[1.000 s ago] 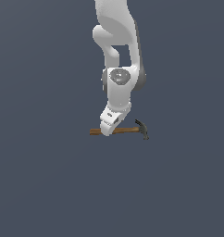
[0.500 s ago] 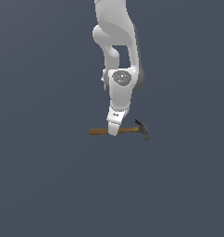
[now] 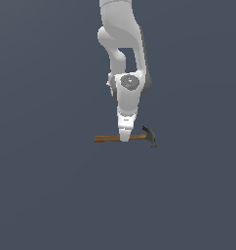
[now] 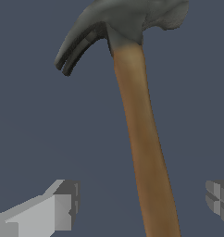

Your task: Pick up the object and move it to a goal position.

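The white end effector point(image 3: 125, 137) has straightened at frame centre, its fingers point(image 4: 63, 206) wide apart above the slim brown wooden handle of the grey-headed claw hammer point(image 3: 126, 138). Lowering looks next.

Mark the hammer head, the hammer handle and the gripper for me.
hammer head point(image 4: 127, 21), wrist view, on the grey metal above the handle.
hammer handle point(image 4: 144, 139), wrist view, mid-shaft on the brown wood.
gripper point(image 4: 144, 203), wrist view, midway between the open fingers.
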`<state>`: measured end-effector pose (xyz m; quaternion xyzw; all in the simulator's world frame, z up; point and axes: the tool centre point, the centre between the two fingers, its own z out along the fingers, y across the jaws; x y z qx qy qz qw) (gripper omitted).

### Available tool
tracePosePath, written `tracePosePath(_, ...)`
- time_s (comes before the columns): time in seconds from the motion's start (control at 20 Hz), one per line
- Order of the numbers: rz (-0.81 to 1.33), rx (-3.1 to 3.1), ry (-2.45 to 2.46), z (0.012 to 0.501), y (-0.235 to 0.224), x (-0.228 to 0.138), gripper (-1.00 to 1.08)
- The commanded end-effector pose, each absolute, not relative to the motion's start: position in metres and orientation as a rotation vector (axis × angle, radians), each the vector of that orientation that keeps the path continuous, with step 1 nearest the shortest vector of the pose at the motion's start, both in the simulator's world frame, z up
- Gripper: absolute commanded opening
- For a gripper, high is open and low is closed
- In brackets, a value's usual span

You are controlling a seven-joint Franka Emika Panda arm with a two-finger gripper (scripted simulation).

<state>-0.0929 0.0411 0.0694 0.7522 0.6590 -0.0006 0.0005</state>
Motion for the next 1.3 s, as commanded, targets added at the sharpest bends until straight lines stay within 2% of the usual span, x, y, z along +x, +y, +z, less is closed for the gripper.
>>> tracePosePath(0.0, -0.001, 2.333, 2.104, 0.068, 0.042, -0.095, 1.0)
tracePosePath(0.45, 0.0, 2.317, 2.121, 0.064, 0.043, -0.097, 1.0)
tracePosePath(1.25, -0.001, 2.311, 2.128, 0.016, 0.043, -0.098, 1.0)
